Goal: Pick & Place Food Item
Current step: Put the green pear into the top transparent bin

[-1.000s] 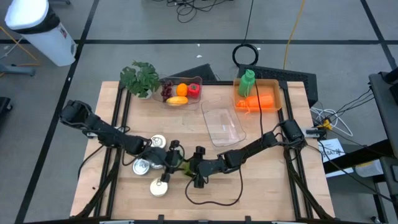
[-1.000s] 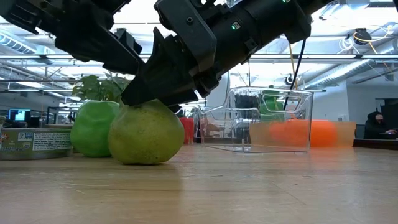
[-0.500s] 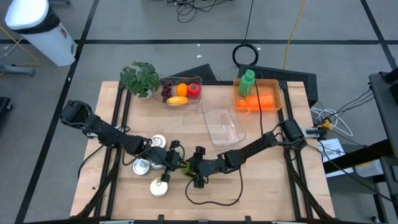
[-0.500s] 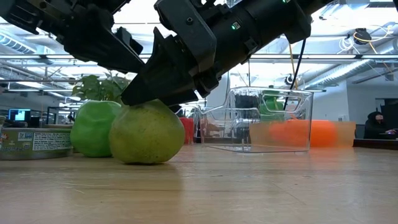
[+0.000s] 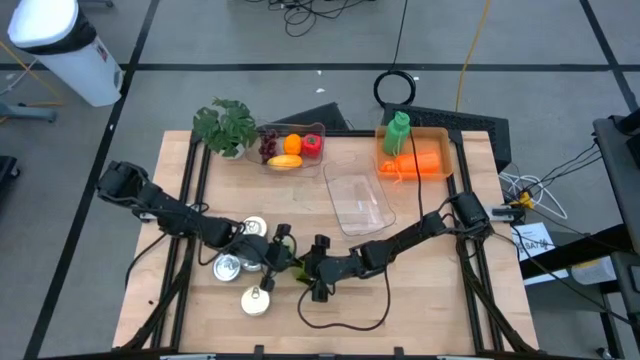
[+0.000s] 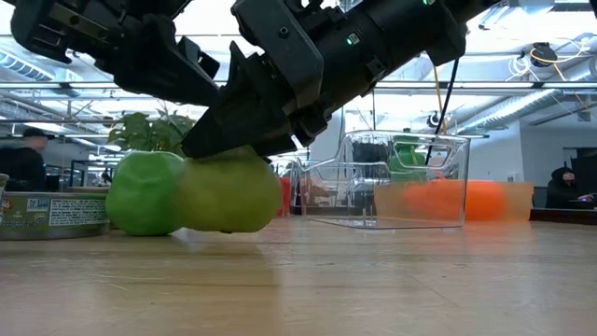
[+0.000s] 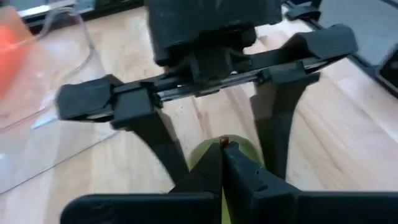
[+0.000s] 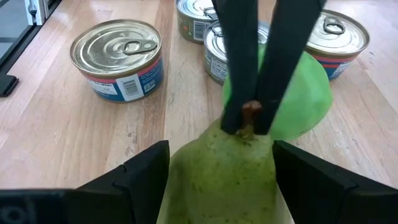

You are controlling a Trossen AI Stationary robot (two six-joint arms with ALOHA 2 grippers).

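Observation:
A yellow-green pear (image 8: 217,180) (image 5: 293,265) (image 6: 229,191) sits near the table's middle front, beside a green apple (image 8: 305,93) (image 6: 140,191). My left gripper (image 7: 222,158) (image 5: 282,254) reaches in from the table's left and is shut on the pear's stem. My right gripper (image 8: 221,168) (image 5: 306,268) comes from the right and is open. Its fingers (image 8: 143,177) stand on either side of the pear's body; I cannot tell whether they touch it. My left gripper pinches the pear's brown stem (image 8: 251,109) (image 7: 222,143) between its two fingertips, which slant down onto the pear's top. The pear hangs stem-up below the fingers. In the low view it is blurred, so whether its underside is on the table cannot be told.
Several tin cans (image 8: 116,59) (image 5: 240,266) (image 6: 47,215) stand left of the fruit. Farther back are a clear empty container (image 5: 358,200) (image 6: 401,182), an orange tray (image 5: 440,150) with a green bottle, a box of fruit (image 5: 292,148) and a plant (image 5: 225,125). A cable (image 5: 345,322) loops near the front edge.
The pear stood still on the table until half a second ago. Now it shows blurred in the low view, with its underside higher in the picture. My left gripper has just shut on the stem.

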